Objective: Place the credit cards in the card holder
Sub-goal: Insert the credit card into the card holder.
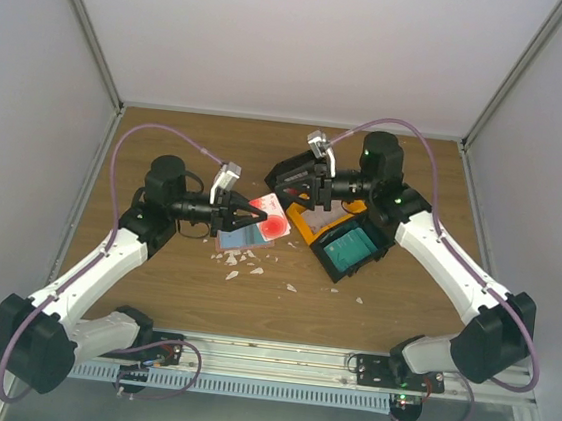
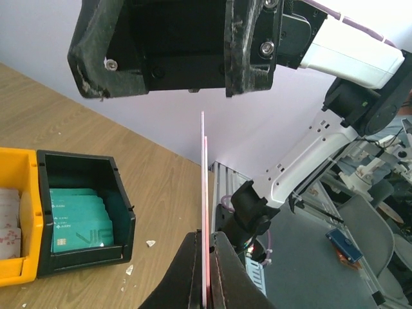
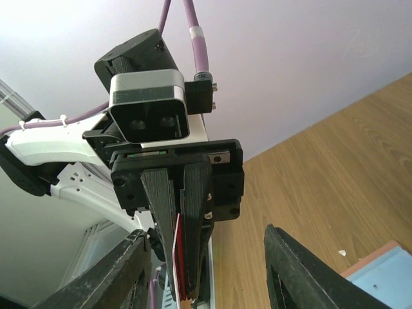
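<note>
1. White scraps (image 1: 241, 260) on counter (image 1: 152, 288).
2. Behind them, card holder (image 3: 385, 275), blue inside up, under L end effector (image 2: 206, 244).
3. L end effector clamped on red-and-white credit card (image 1: 272, 220).
4. R end effector (image 1: 315, 196): fingers apart, near orange bin (image 2: 16, 212); teal cards (image 2: 77, 222) in black bin (image 2: 77, 168).

- Top view: bright, even, diffuse light, and the white walls (image 1: 309, 43) look pale and flat, without glare.
- Only faint, soft-edged shadows lie on the wooden table (image 1: 182, 291) under the arms.
- Left wrist view: the left gripper (image 2: 207, 277) at 6 o'clock is blurred by closeness, and the wall toward 2 o'clock is bright.
- Right wrist view: the right gripper (image 3: 205, 235), fingers at 5 and 7 o'clock, is dark and soft, and the wall at 1 o'clock is nearly washed out.
</note>
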